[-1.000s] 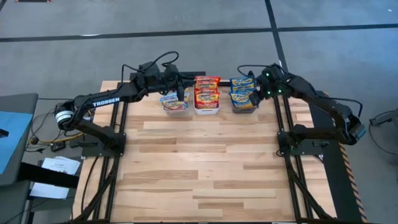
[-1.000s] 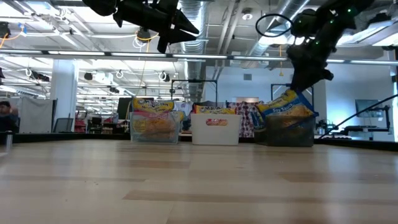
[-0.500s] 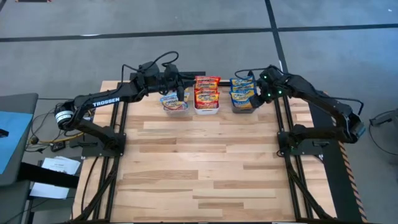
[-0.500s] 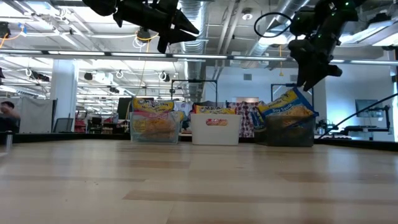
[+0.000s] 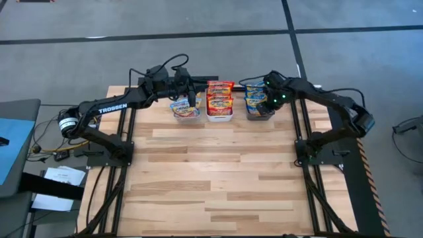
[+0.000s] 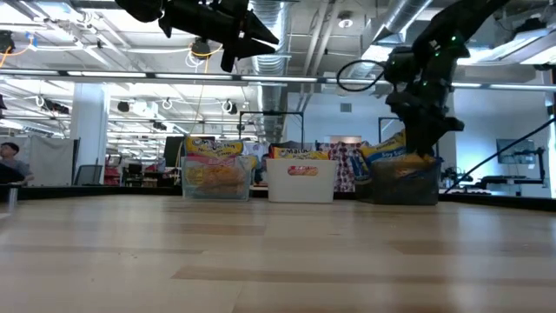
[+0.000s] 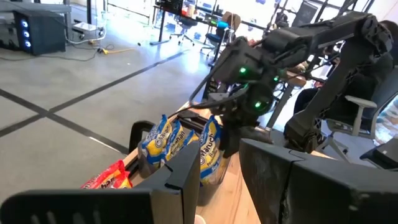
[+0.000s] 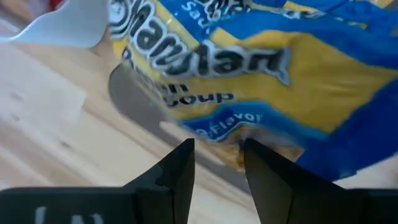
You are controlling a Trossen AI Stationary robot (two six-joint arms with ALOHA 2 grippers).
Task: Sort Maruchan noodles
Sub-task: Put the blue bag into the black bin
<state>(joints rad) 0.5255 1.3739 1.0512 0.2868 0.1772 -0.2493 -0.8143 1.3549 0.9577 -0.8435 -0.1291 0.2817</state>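
Noodles (image 5: 219, 98) all sat in three bins (image 6: 301, 181) at the desk's (image 5: 211, 172) far edge. Right end effector (image 8: 216, 163) hung right over the blue packets (image 8: 249, 68) in the grey bin (image 5: 259, 112), fingers apart, gripping nothing. Left end effector (image 7: 219, 163) hovered above the clear bin (image 5: 186, 116), released too.

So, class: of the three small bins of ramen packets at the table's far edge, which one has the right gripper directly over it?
The grey bin, holding blue-accented yellow packets; the right gripper is over it, not the white middle bin or clear bin.
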